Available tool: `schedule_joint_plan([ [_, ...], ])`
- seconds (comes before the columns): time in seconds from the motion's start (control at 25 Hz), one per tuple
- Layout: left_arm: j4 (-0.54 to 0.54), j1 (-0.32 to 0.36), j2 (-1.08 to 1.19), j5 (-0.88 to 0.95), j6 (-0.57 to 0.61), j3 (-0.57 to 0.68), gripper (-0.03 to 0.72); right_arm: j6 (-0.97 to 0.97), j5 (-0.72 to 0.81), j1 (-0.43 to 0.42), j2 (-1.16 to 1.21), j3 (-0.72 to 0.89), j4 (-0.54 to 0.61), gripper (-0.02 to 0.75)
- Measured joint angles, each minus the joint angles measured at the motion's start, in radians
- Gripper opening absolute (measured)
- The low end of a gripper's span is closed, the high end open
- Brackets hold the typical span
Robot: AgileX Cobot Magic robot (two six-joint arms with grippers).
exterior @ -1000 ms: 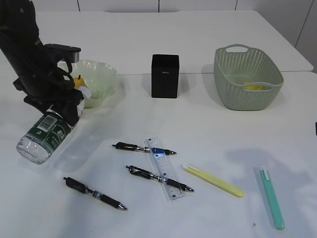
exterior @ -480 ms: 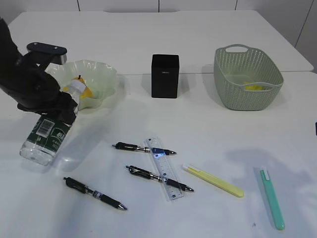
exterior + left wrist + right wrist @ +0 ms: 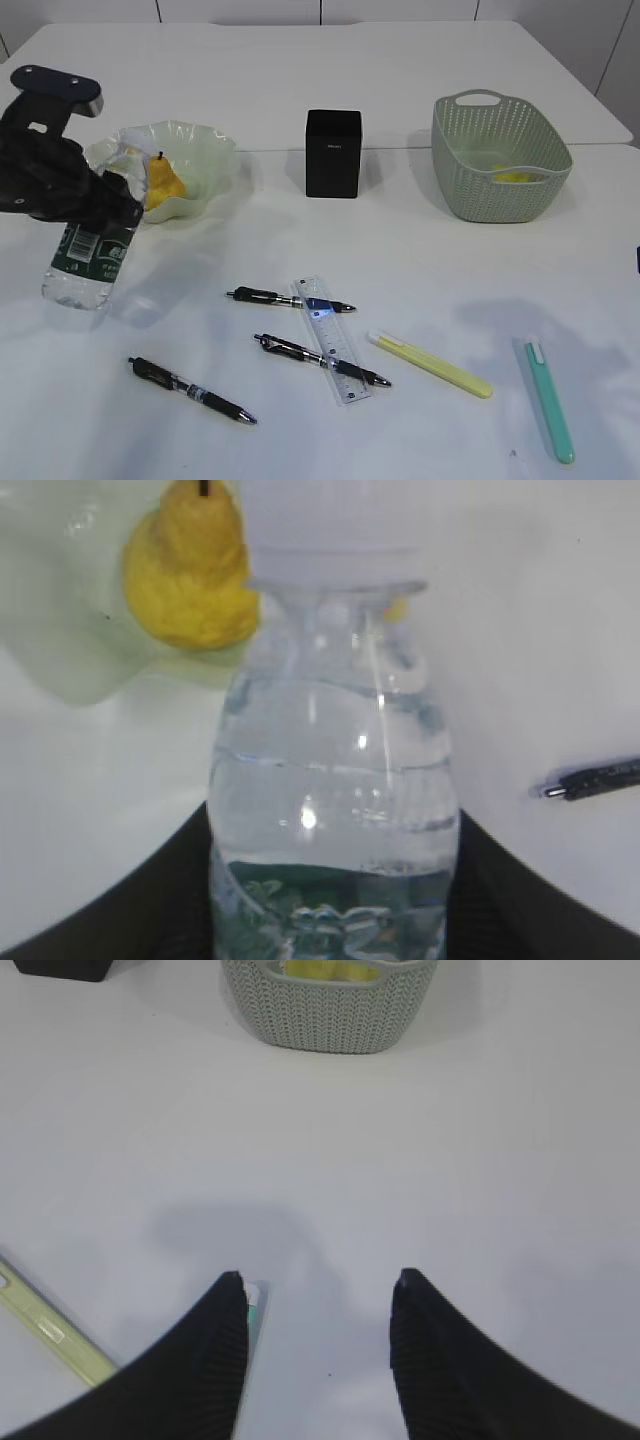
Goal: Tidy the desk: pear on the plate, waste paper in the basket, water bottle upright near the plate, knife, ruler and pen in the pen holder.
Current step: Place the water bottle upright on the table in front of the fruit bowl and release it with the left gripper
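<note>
On the desk (image 3: 420, 250), I see my left end effector (image 3: 95, 205) grasping the water bottle (image 3: 85, 262), still tilted, left, beside the plate (image 3: 205, 160) holding the pear (image 3: 162, 182). Right end effector (image 3: 315, 1335) released, empty.

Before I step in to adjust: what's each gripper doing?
Left gripper: shut on the water bottle.
Right gripper: open, holding nothing.
</note>
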Motion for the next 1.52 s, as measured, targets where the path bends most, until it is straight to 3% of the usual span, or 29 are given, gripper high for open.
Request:
schedule_joint_plan([
  [0.36, 0.004, 0.000, -0.079, -0.186, 0.000, 0.089, 0.395, 0.000, 0.000, 0.000, 0.000, 0.000, 0.000, 0.351],
  [0.84, 0.004, 0.000, -0.130, -0.755, -0.002, 0.366, 0.391, 0.000, 0.000, 0.000, 0.000, 0.000, 0.000, 0.351],
  [1.52, -0.003, 0.000, -0.130, -0.862, -0.002, 0.379, 0.389, 0.000, 0.000, 0.000, 0.000, 0.000, 0.000, 0.351],
])
